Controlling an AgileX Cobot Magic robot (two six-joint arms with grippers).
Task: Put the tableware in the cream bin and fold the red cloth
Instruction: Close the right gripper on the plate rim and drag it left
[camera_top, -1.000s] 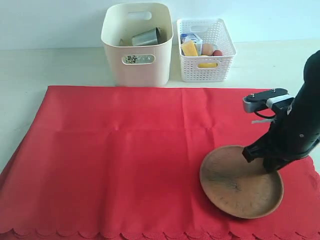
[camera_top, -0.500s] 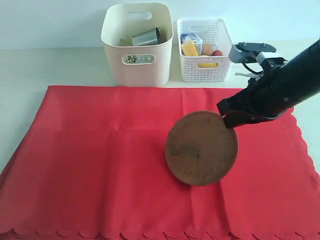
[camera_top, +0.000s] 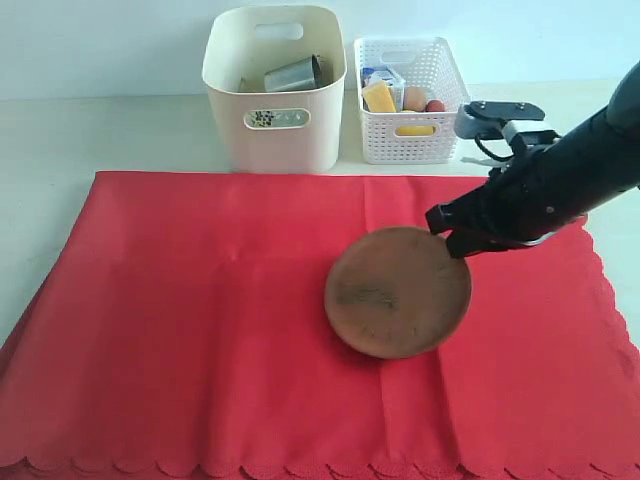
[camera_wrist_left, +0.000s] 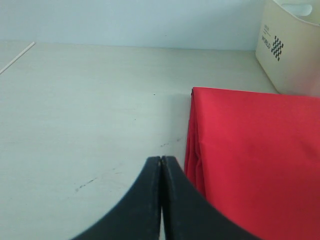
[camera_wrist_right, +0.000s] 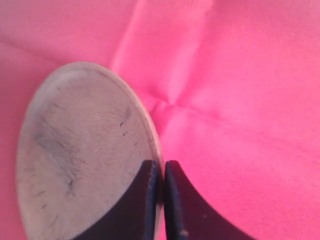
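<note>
right gripper (camera_wrist_right: 161, 170) — pinched on wooden plate (camera_top: 398, 292) rim, seemingly above red cloth (camera_top: 200, 300) | left gripper (camera_wrist_left: 161, 162) — closed, empty

- My left gripper (camera_wrist_left: 161, 160) and my right gripper (camera_wrist_right: 161, 164) are both black.
- The wooden plate (camera_top: 398, 292) is brown, with darker streaks and fine scratches.
- The red cloth (camera_top: 200, 330) is plain bright red. In my right wrist camera it looks pink.
- The cream bin (camera_top: 300, 145) is cream, with a small black checkered mark.
- The steel cup (camera_top: 293, 73) is shiny grey.
- The basket (camera_top: 380, 135) is white, with a lattice of small holes.
- The table (camera_top: 100, 130) is pale beige.
</note>
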